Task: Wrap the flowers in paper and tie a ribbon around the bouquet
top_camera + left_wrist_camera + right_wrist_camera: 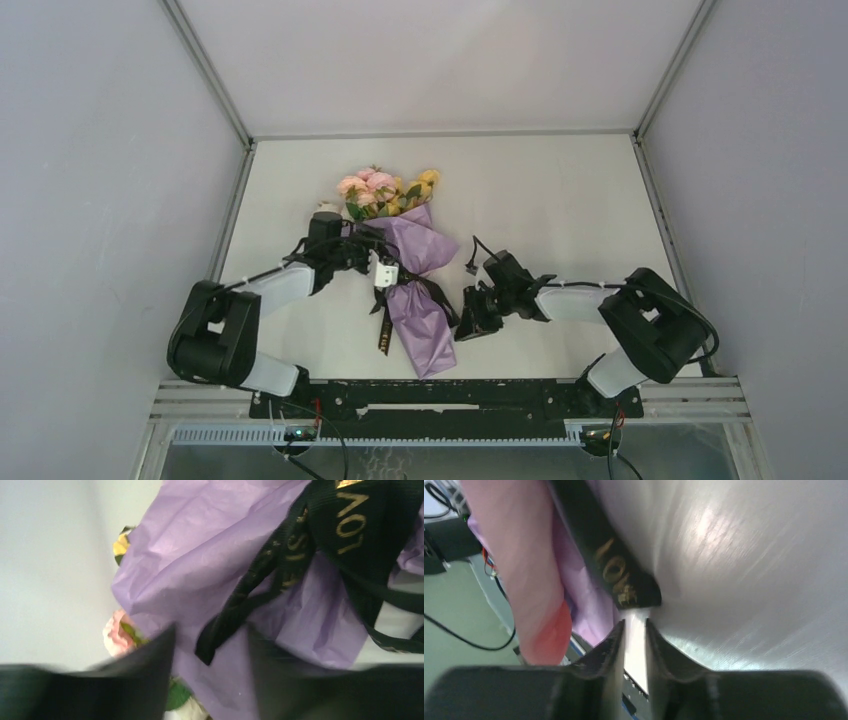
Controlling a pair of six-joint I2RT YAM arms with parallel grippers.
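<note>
The left pincer [210,630] stands apart, and a loose tail of the black ribbon [300,545] hangs in the gap without being pinched. Just past its tips is the crinkled purple paper [200,545]. The right pincer [631,626] is parted only a sliver, with nothing between its tips; a gold-lettered ribbon end lies just beyond them. The paper forms a cone around the flowers [385,190], pink and yellow blooms poking out at twelve o'clock, the point at six. The ribbon cinches the middle. The bouquet [420,330] lies on the table [560,200], left pincer at its nine o'clock, right pincer at four.
</note>
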